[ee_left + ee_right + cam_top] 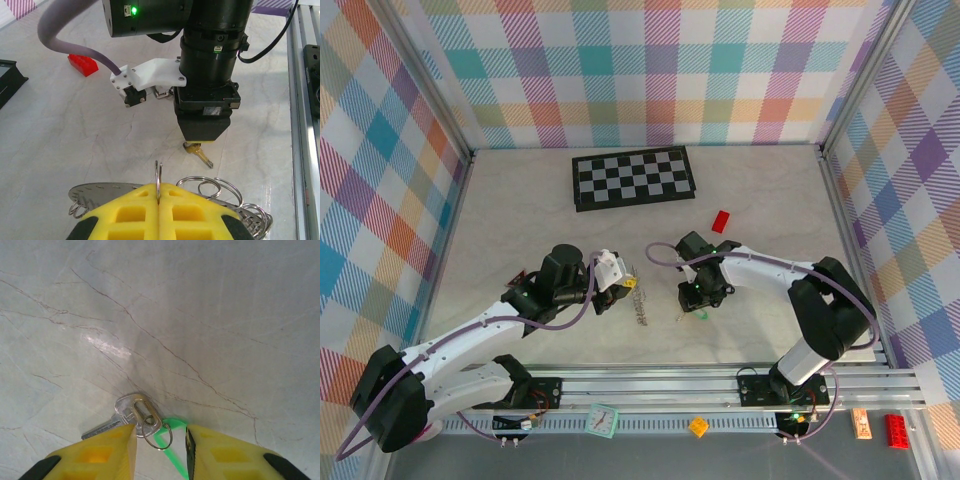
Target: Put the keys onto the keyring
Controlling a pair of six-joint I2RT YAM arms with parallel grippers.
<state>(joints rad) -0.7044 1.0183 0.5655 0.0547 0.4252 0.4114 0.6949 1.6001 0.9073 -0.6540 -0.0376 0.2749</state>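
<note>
Top external view: both arms reach to the middle of the worktop, somewhat toward its near edge. The left gripper has its yellow fingers pressed together on the keyring, which stands on edge beside them. Just to its right, the right gripper points down over a silver key lying on the worktop.

In the left wrist view, the left gripper pinches one thin wire loop of the keyring. More loops curl along the rim to the right.

In the right wrist view, the right gripper has a narrow gap between its fingers. The gap straddles a small split ring threaded through the head of the silver key, along with a green plastic piece. I cannot tell whether either finger touches them.

A chequered board lies near the far edge, and a red block sits between it and the right arm.
</note>
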